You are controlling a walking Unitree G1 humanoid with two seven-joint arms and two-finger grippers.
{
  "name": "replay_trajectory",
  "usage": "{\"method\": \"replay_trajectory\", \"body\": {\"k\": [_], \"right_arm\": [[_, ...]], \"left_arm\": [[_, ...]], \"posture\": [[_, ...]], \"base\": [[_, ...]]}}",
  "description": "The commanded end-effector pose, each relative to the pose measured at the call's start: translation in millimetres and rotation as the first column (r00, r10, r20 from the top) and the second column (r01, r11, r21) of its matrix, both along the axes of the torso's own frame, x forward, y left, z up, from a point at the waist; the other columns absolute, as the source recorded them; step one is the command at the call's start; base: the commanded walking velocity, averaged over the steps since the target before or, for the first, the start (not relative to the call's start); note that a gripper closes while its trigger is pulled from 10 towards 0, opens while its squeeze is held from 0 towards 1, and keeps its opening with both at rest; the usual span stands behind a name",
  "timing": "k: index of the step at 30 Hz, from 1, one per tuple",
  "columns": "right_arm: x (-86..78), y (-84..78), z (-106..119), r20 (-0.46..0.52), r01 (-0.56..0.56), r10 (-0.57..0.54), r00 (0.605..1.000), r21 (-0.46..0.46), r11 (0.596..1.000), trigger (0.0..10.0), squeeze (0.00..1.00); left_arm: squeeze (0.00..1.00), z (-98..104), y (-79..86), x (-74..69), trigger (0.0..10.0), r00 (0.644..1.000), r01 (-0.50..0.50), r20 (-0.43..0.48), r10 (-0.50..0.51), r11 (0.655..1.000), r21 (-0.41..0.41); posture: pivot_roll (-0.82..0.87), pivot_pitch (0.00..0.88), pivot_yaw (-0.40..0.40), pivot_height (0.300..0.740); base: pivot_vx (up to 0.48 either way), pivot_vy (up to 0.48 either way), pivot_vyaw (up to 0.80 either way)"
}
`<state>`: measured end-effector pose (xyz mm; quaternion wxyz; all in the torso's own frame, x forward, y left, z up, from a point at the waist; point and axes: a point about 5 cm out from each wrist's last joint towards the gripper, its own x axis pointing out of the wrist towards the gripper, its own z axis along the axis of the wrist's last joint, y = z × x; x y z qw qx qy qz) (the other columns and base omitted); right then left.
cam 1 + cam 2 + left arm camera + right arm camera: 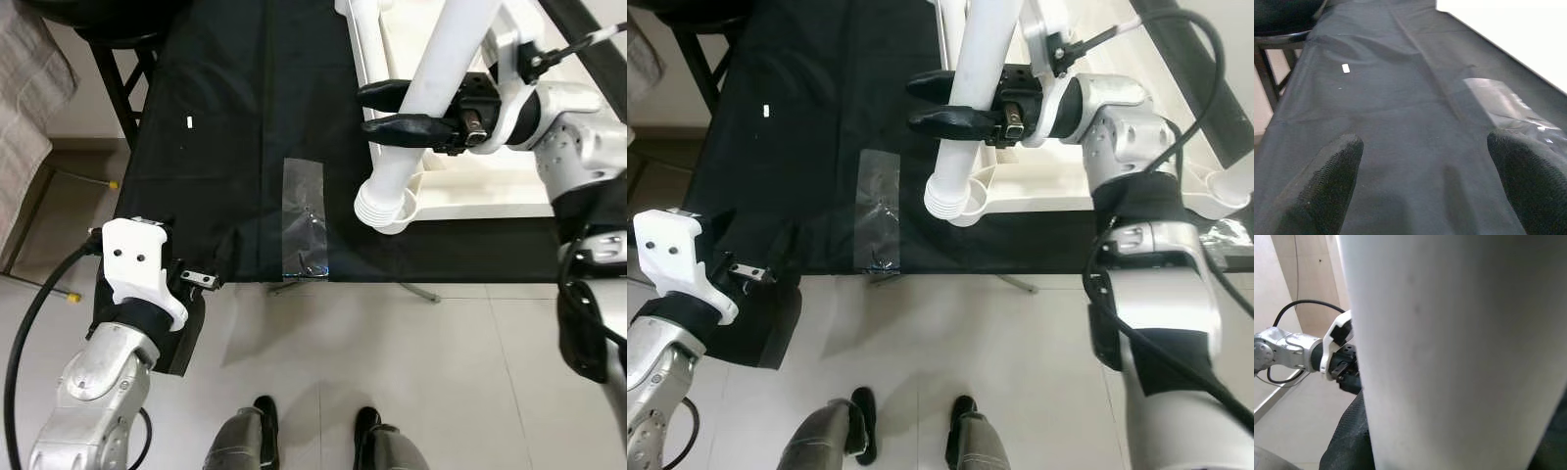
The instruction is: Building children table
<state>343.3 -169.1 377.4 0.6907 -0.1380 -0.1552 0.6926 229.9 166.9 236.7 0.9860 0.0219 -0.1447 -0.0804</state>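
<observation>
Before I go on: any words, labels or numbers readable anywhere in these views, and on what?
None can be read.
The small white tag on the black cloth: too small to tell if it bears text.
The white table leg in the right gripper, and the clear plastic bag: no print visible.

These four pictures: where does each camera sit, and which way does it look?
Left eye view: on the head, looking down at the black cloth; both arms and feet show.
Right eye view: its twin, same scene.
Left wrist view: along the left gripper, jaws open over the cloth.
Right wrist view: along the right gripper, clamped on the white table leg.
Shared: the clear tape strip.
</observation>
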Motion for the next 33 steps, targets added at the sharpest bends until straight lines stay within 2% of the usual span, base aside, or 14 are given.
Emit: {"method": "replay_trajectory", "body": {"k": [1, 7, 12, 21, 28, 33], "right_arm": [[-3.3, -0.9, 0.0, 0.015, -0.02, 0.02, 1.0, -0.001, 1.0, 10.0, 0.0], [-4.0, -2.5, 0.0, 0.082, 0.019, -0.014, 0.997, -0.054, 0.998, 10.0, 0.0], [-10.9, -0.3, -3.3, 0.063, -0.015, 0.021, 0.998, -0.086, 0.996, 10.0, 0.0], [-18.7, 1.1, -2.1, 0.022, -0.066, 0.068, 0.997, -0.083, 0.994, 10.0, 0.0], [-19.5, -0.4, -3.4, 0.019, -0.061, 0.063, 0.998, -0.091, 0.994, 10.0, 0.0], [-14.4, -2.2, -6.5, 0.007, -0.026, 0.027, 1.0, -0.12, 0.992, 10.0, 0.0]], "left_arm": [[0.0, 0.4, 0.6, -3.8, 10.0, 1.0, -0.017, -0.001, 0.017, 1.0, 0.009], [0.0, 7.2, -6.4, -4.7, 10.0, 1.0, -0.02, 0.019, 0.019, 1.0, 0.009], [0.0, 10.7, -11.5, -3.3, 10.0, 1.0, -0.008, 0.025, 0.008, 1.0, 0.001], [0.0, 11.6, -13.8, -2.3, 10.0, 1.0, -0.005, 0.017, 0.005, 1.0, -0.004], [0.0, 12.3, -12.9, -1.8, 10.0, 1.0, -0.009, 0.014, 0.009, 1.0, -0.004], [0.0, 13.7, -13.0, 0.8, 10.0, 1.0, -0.008, 0.014, 0.008, 1.0, -0.006]], "posture": [[0.14, 0.449, -0.004, 0.74], [0.14, 0.482, 0.014, 0.74], [0.14, 0.493, 0.021, 0.74], [0.14, 0.493, 0.019, 0.74], [0.14, 0.491, 0.02, 0.74], [0.13, 0.49, 0.017, 0.74]], "base": [[0.0, 0.0, 0.0], [0.0, 0.0, 0.0], [0.0, 0.0, 0.0], [0.0, 0.0, 0.0], [0.0, 0.0, 0.0], [0.0, 0.0, 0.0]]}}
